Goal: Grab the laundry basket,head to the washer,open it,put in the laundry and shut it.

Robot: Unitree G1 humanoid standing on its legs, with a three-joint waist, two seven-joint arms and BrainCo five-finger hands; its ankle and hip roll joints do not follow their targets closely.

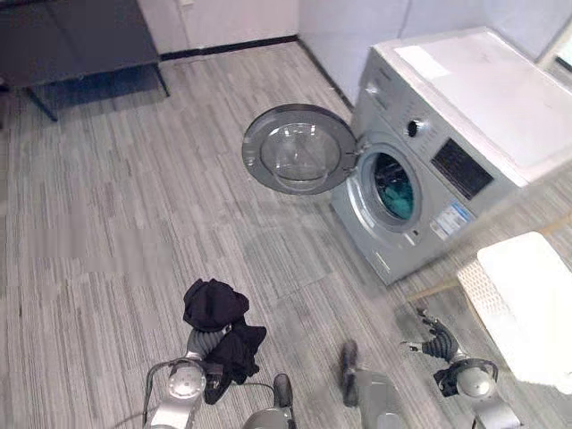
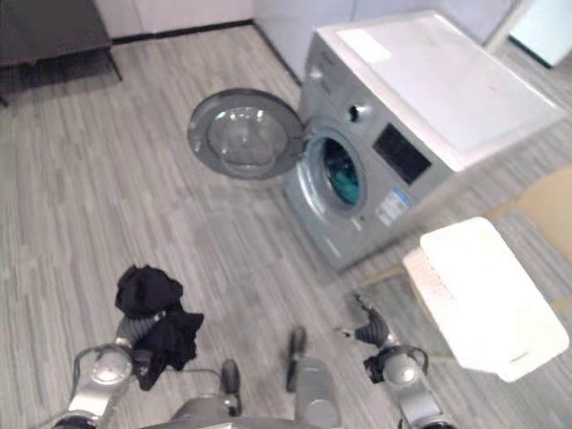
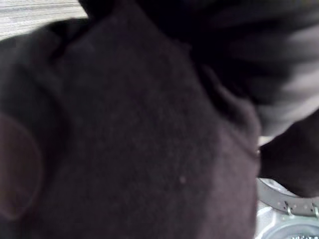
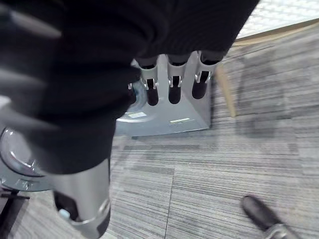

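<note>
A bundle of black laundry (image 1: 214, 306) hangs bunched over my left hand (image 1: 206, 341) at the lower left, held above the floor; it covers the fingers, and the same dark cloth (image 3: 124, 149) lies across the left wrist view. The silver washer (image 1: 465, 107) stands at the upper right, its round door (image 1: 299, 149) swung wide open to the left. Teal laundry (image 1: 396, 198) lies inside the drum. My right hand (image 1: 440, 342) hangs at the lower right with relaxed fingers (image 4: 169, 84), holding nothing. The white laundry basket (image 1: 527, 304) sits on a wooden stand right of that hand.
A dark table (image 1: 71, 36) stands at the far left against the back wall. White cabinets (image 1: 349, 27) rise behind the washer. A light wooden leg of the basket's stand shows between washer and basket. Grey plank floor (image 1: 134, 206) spreads before the washer.
</note>
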